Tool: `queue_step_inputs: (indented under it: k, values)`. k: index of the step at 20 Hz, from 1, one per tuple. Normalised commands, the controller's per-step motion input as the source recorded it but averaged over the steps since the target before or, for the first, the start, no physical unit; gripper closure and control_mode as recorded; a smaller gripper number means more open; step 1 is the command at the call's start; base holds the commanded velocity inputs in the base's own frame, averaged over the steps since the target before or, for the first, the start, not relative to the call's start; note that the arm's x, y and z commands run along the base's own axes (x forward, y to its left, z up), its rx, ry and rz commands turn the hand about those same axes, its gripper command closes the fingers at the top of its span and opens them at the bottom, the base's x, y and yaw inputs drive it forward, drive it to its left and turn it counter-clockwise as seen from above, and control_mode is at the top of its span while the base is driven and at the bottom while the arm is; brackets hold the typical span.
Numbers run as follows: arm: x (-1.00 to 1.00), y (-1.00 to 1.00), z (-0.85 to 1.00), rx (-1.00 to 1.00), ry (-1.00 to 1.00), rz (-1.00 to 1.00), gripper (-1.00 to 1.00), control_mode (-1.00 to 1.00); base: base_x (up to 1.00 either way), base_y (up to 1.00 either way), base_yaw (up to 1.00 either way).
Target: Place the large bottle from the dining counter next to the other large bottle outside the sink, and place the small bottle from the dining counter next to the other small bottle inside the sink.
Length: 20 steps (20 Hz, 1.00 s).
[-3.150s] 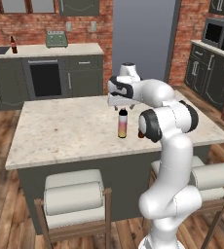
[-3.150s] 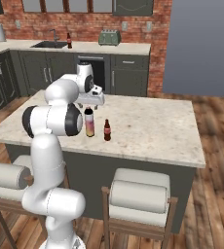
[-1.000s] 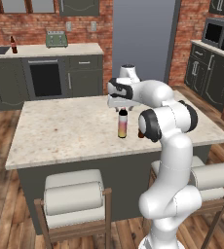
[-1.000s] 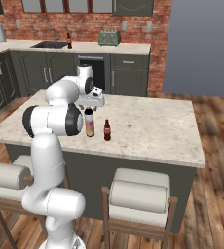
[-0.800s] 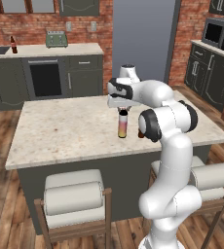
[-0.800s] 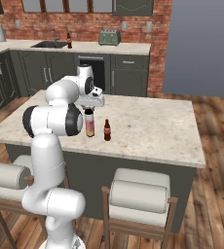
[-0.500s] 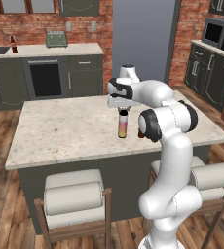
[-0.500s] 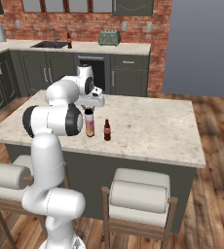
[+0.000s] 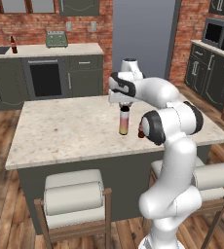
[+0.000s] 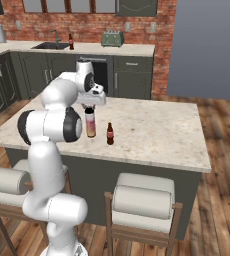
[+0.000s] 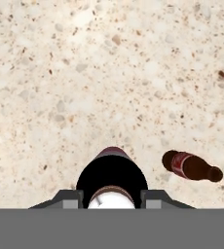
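No lettering is legible anywhere; the small bottle's [image 11: 191,166] red label is blurred

The large bottle [image 10: 90,124] is held upright by the gripper just above the dining counter [image 10: 152,135], black cap, yellow-to-pink body. The small bottle [image 10: 109,134], dark brown, stands upright just beside it. Another large bottle [image 10: 71,42] stands by the sink [image 10: 51,46] on the back worktop.

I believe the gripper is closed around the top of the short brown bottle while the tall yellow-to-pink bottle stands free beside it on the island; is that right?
Not quite: the bottles are swapped. The right base view shows the gripper closed on the top of the tall yellow-to-pink bottle, while the short brown bottle stands free beside it on the island.
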Motion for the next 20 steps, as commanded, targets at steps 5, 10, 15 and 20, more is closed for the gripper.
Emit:
queue_step_inputs:
  k: [5, 10, 15, 20]
  values:
    - [-0.60, 0.00, 0.38, 0.00, -0.08, 0.00, 1.00, -1.00, 0.00, 0.00, 0.00]
    - [-0.76, -0.03, 0.19, 0.00, -0.07, 0.00, 1.00, -1.00, 0.00, 0.00, 0.00]
    - [-0.86, -0.11, 0.13, 0.00, -0.01, 0.00, 1.00, -1.00, 0.00, 0.00, 0.00]
    - [-0.89, -0.10, 0.10, 0.00, 0.00, 0.00, 1.00, -1.00, 0.00, 0.00, 0.00]
